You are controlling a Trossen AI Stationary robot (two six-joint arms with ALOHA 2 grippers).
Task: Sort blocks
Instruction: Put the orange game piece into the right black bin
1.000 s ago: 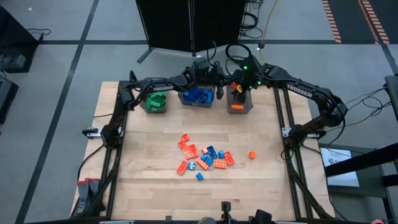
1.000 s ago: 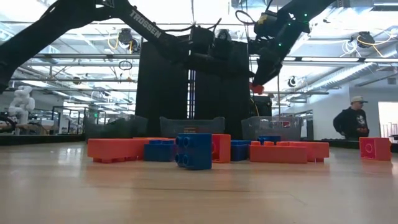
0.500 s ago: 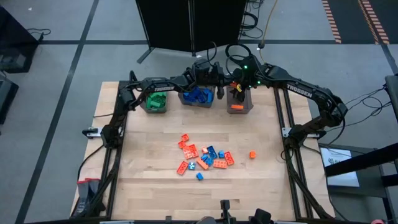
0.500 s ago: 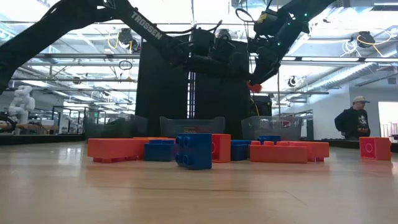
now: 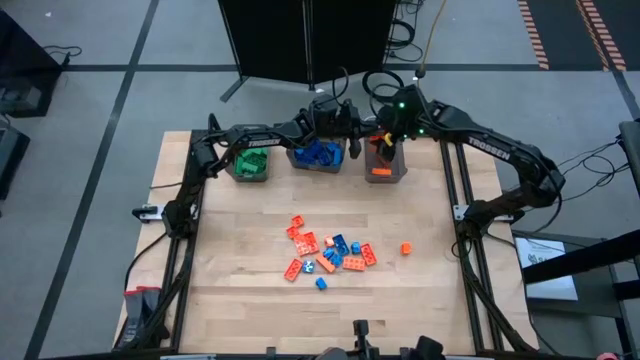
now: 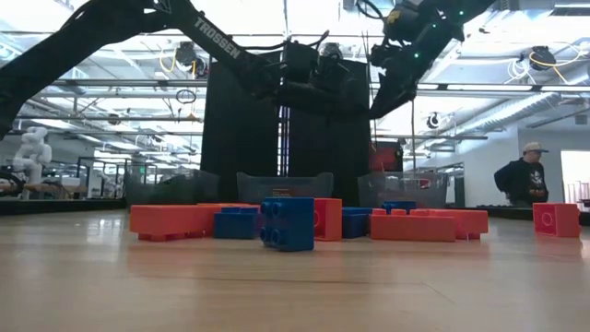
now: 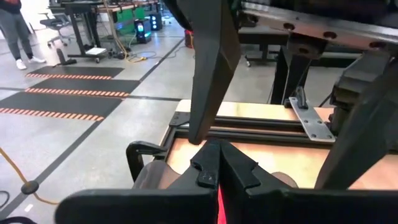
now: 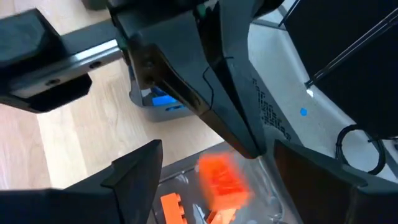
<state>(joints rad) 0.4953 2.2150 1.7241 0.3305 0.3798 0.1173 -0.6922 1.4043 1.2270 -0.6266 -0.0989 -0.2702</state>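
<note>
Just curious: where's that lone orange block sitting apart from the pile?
In the high view, the lone orange block lies on the table's right side, right of the block pile.

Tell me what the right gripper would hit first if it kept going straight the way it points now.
Probably the orange-red brick right ahead of the open right gripper, apparently falling, then the bin of orange-red bricks beneath it. Depth is hard to judge.

The table [image 5: 240, 250] is pale, matt wood with visible grain. The blocks [image 5: 330, 252] are smooth, glossy plastic. At twelve o'clock stand bins [image 5: 384, 170] of cloudy translucent plastic. The arms [image 5: 500, 155] look matt black.
</note>
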